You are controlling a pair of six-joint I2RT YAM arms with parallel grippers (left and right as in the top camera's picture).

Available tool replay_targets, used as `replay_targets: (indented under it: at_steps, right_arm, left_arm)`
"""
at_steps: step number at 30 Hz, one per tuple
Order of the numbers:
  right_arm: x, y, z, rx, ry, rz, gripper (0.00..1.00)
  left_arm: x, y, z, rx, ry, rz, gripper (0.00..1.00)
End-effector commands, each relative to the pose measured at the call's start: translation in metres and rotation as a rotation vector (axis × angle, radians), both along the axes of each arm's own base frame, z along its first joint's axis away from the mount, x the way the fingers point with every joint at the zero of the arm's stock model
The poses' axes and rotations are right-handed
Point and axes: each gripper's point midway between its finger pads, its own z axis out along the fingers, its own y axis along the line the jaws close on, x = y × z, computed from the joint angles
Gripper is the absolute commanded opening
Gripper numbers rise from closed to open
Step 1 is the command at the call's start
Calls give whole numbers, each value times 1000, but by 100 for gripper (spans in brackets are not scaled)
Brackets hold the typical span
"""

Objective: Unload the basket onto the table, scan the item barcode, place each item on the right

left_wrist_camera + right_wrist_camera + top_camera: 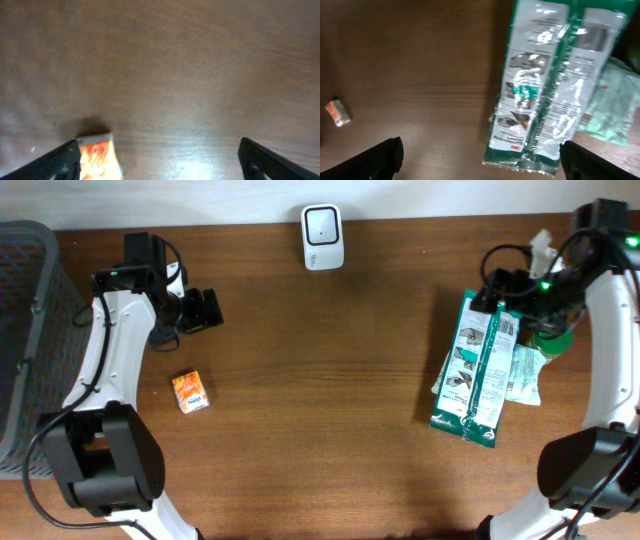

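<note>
Orange box (190, 392) lies flat nr your left gripper (159, 157): jaws wide, empty, prob lining up a pick. Right gripper (480, 155) gapes over a green packet (478, 370), holding nothing. Scanner (323, 237) is well apart.

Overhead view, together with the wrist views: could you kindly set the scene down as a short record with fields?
Surface: brown wooden table
Scanner: white scanner, far edge, centre
Left side: wire basket; small orange packet lying on the table
Right side: one green pack, partly over a pale green pouch
Left arm: left gripper, fingers open, empty, beyond the orange packet
Right arm: right gripper, fingers open, empty, above the green pack
Scan: no item at the scanner
</note>
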Motion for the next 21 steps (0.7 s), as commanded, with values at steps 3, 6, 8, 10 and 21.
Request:
replay_targets:
  at_steps: [3, 6, 8, 10, 21]
  right_arm:
    - [4, 28, 1, -28, -31, 135, 98]
    - [4, 28, 0, -27, -27, 135, 98]
    - [4, 28, 0, -27, -27, 135, 98]
    - [4, 28, 0, -27, -27, 135, 98]
    - [4, 28, 0, -27, -26, 134, 98]
  left_arm:
    - [-54, 40, -11, 181, 232, 287, 36]
    - [-75, 45, -24, 221, 311, 327, 40]
    - [-82, 45, -39, 225, 330, 311, 39]
    - [-88, 48, -58, 252, 341, 269, 34]
    - [-96, 48, -106, 252, 305, 291, 29]
